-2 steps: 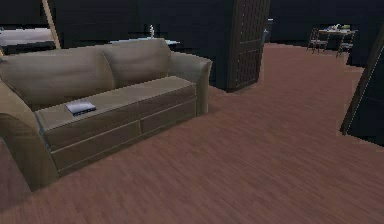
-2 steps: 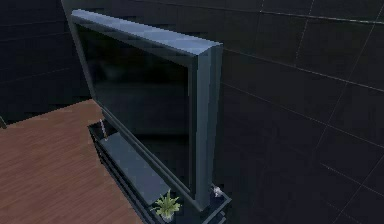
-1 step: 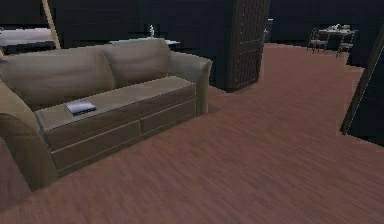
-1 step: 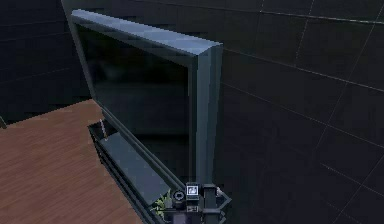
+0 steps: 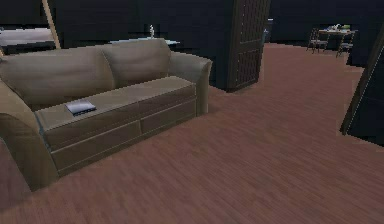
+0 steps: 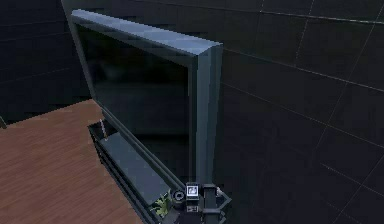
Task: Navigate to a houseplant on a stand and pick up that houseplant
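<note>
One sofa ahead-left, book on seat; television stands near gripper.

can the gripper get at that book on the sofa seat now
Probably not. The book lies on the sofa seat ahead, while the gripper is off to the side at the low stand under the television; the base would likely have to turn first.

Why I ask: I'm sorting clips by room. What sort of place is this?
Most likely a living room in a house. A beige sofa stands on a wooden floor, a large flat television sits on a low stand, and a dining table with chairs shows farther off.
</note>
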### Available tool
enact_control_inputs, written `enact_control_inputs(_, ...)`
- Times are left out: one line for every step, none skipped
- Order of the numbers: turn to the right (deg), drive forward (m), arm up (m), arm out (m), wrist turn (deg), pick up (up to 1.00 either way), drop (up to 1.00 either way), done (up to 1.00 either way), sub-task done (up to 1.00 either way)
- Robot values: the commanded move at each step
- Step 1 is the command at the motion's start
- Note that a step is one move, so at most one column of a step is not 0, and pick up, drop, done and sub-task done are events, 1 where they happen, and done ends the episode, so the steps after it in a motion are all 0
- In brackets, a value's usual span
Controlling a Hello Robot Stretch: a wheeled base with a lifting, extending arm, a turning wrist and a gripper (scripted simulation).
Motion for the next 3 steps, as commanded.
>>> enact_control_inputs(0.0,0.00,0.00,0.00,45.0,0.00,0.00,0.00,0.00)
enact_control_inputs(0.0,0.00,0.00,0.00,45.0,0.00,0.00,0.00,0.00)
enact_control_inputs(0.0,0.00,0.00,0.00,18.0,0.00,0.00,0.00,0.00)
